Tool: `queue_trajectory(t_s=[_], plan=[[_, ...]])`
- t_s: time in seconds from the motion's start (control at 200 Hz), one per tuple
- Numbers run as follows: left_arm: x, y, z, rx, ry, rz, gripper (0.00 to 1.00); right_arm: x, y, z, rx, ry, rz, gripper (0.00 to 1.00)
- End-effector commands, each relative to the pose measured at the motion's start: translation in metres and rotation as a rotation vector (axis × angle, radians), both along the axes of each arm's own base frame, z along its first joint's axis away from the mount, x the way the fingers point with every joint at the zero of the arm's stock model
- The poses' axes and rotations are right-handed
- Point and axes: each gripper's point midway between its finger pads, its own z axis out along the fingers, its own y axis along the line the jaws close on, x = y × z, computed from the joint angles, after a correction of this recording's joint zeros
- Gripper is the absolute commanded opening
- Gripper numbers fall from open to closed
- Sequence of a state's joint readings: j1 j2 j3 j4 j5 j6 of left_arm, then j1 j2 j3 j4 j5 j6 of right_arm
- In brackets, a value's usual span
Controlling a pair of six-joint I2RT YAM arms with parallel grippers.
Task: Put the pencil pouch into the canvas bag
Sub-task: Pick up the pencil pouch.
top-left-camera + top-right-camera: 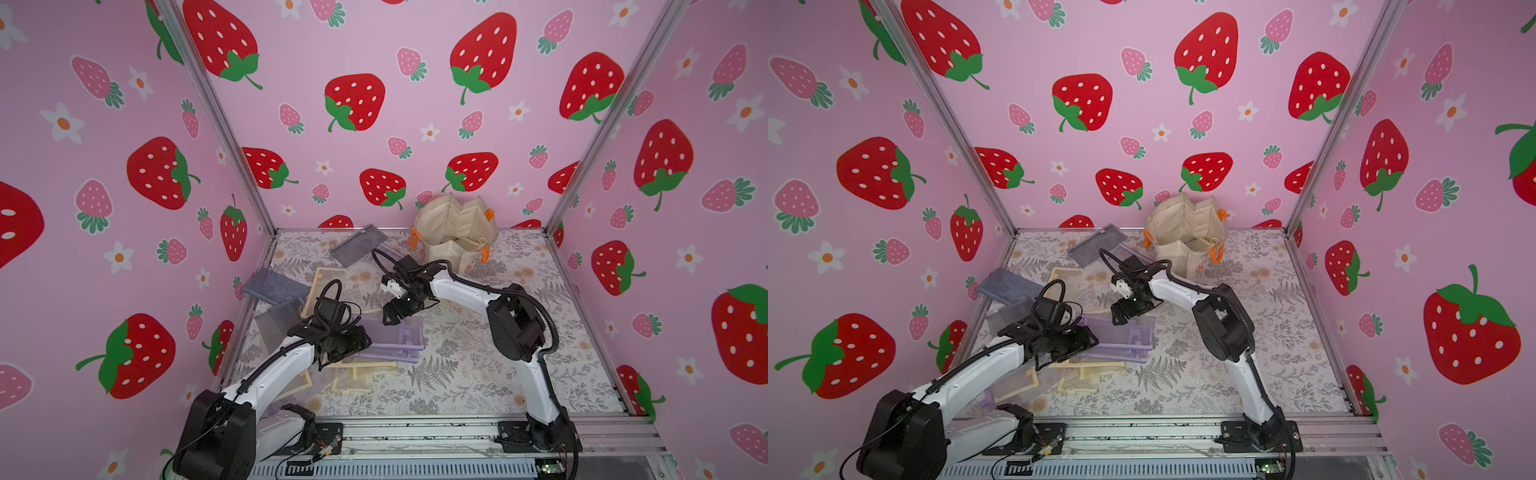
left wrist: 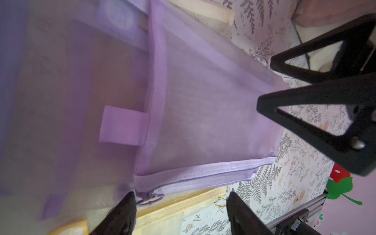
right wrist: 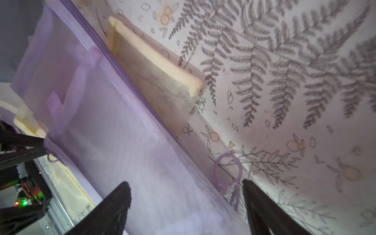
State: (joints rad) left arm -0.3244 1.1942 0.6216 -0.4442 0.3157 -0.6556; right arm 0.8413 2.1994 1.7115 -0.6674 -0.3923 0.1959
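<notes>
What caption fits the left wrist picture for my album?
Left pincer and right pincer, both open, at two edges of the purple mesh pouch.

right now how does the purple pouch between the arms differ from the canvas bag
The purple pouch lies flat in the middle; the canvas bag stands upright at the rear. The pouch is see-through mesh; the bag is opaque cream and bigger. Both are soft fabric.

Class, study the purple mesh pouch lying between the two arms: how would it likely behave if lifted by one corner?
The purple pouch is thin, see-through mesh, so it is probably light and floppy, sagging from a corner grip. It lies flat and looks empty, so rolling seems unlikely. Its zip ring may dangle and snag.
</notes>
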Motion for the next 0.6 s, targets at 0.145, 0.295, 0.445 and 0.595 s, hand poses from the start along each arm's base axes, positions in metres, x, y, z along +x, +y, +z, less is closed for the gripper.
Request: queue_trajectory(t_s=[0.145, 0.295, 0.445, 0.595], plan=[[0.038, -0.012, 0.014, -0.03, -0.077, 0.008, 0.62, -0.03, -0.02, 0.005, 0.059, 0.049, -0.026, 0.84], [0.047, -0.016, 0.011, -0.037, -0.08, 0.004, 0.55, -0.044, -0.025, 0.014, 0.093, 0.043, -0.036, 0.69], [0.053, -0.023, 0.01, -0.067, -0.082, 0.0, 0.46, -0.053, -0.023, 0.019, 0.104, 0.036, -0.028, 0.55], [0.056, -0.027, 0.015, -0.085, -0.099, -0.007, 0.42, -0.056, -0.019, 0.022, 0.128, 0.036, -0.035, 0.46]])
